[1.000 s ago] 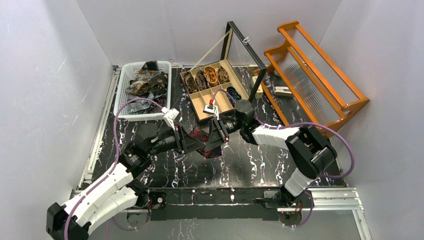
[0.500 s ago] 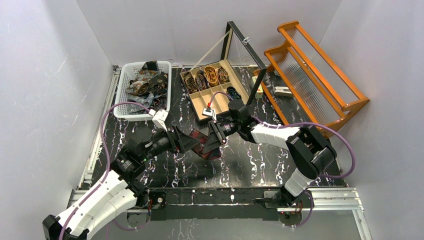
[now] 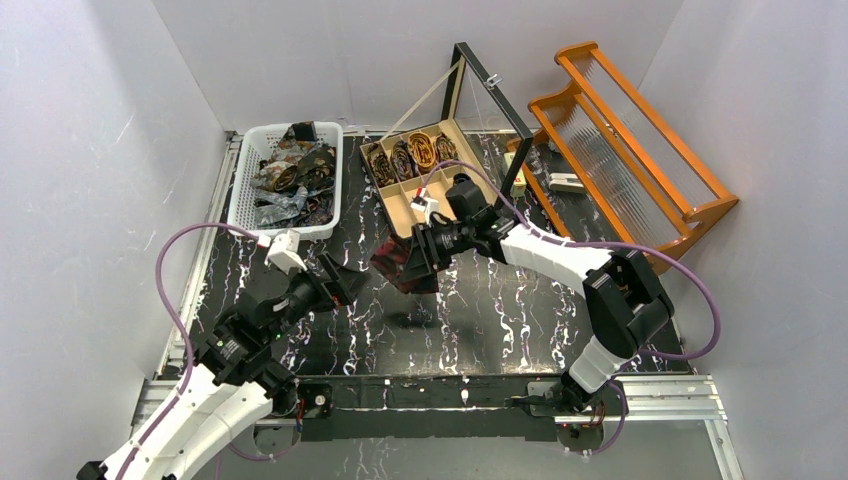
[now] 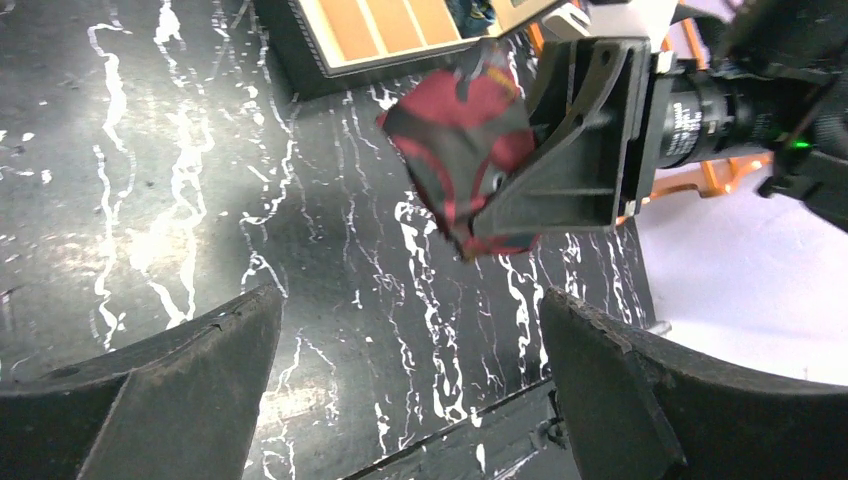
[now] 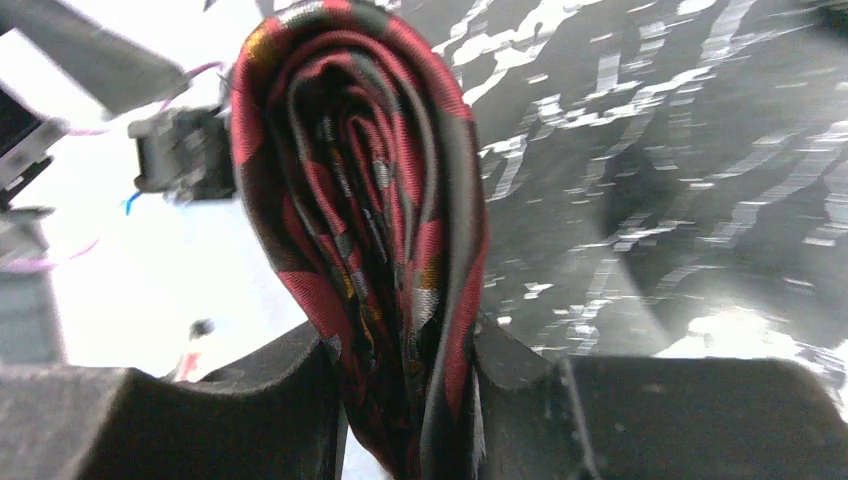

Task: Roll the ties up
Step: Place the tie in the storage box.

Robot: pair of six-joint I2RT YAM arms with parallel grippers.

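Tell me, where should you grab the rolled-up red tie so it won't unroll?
Pinch the tie across its rounded outside, one finger on each side, coming at its spiral edge, as the right gripper does now. The layers stack side by side, so squeezing them together probably keeps the roll shut.

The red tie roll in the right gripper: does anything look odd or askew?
Yes. The red tie roll is pinched flat in the right gripper, so its layers form a narrow oval, not a round coil. Nothing looks spilled or damaged.
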